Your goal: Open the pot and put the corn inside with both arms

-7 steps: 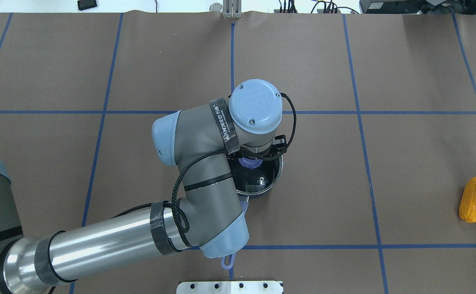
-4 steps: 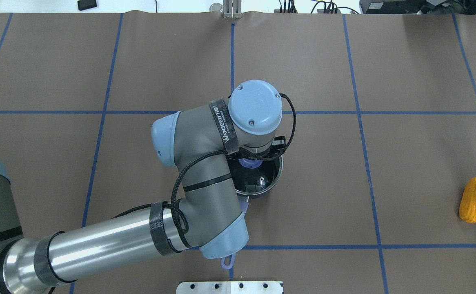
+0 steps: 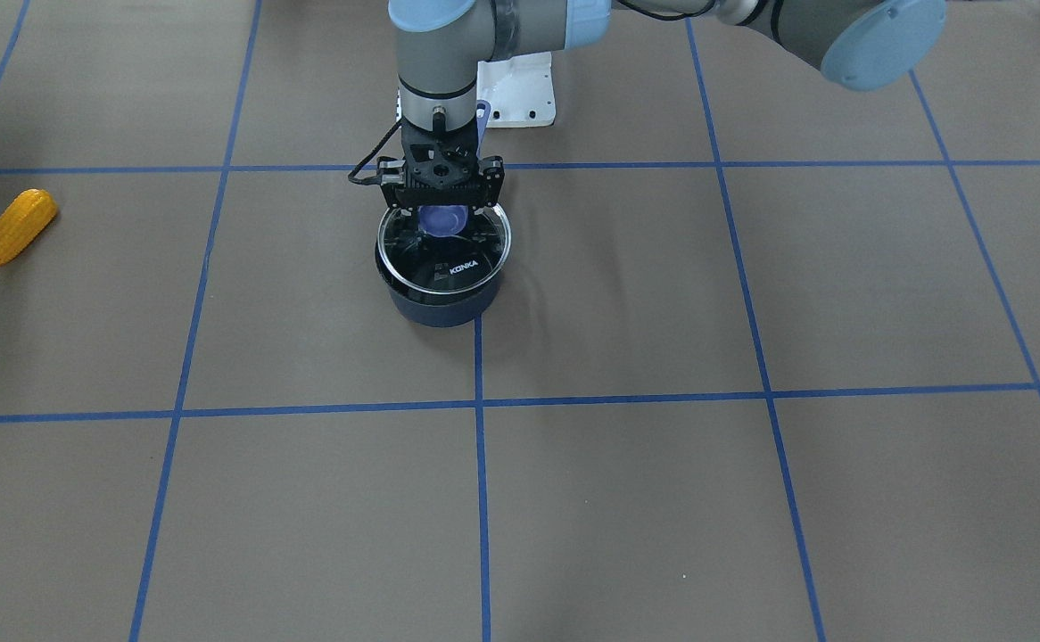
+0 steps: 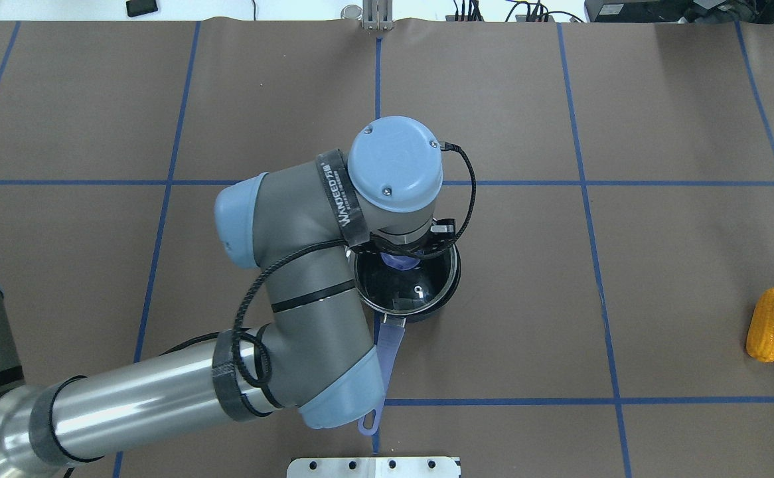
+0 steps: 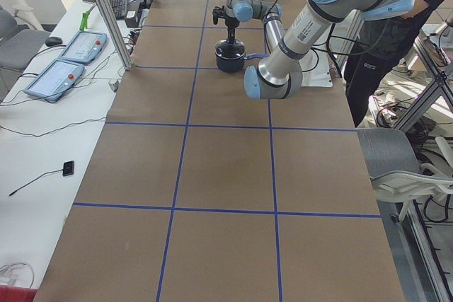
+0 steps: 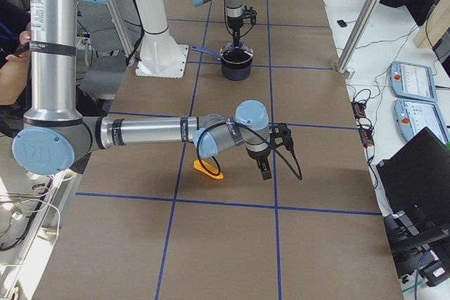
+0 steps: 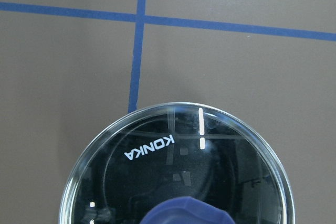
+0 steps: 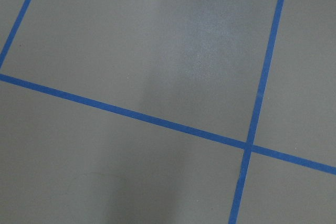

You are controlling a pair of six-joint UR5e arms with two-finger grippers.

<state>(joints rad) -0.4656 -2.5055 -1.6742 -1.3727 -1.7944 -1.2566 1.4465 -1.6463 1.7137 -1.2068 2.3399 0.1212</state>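
A dark blue pot (image 3: 438,308) with a long blue handle (image 4: 387,352) stands at the table's middle. Its glass lid (image 3: 444,259), marked KONKA, has a purple knob (image 3: 442,219). My left gripper (image 3: 442,212) comes straight down and is shut on that knob; the lid sits a little above the pot and still over it. The lid fills the lower half of the left wrist view (image 7: 178,166). The orange-yellow corn (image 4: 767,324) lies far to the right, at the far left in the front view (image 3: 16,228). My right gripper (image 6: 266,166) shows only in the right side view, near the corn (image 6: 207,168); it is open.
The table is brown with a blue tape grid (image 4: 586,182). The white pedestal base (image 3: 515,94) stands behind the pot, near the handle's end. The right wrist view shows only bare table and tape lines (image 8: 247,145).
My left arm's wrist has risen a little, taking the lid with it. The lid now sits just above the pot's rim, and more of the pot's handle shows.
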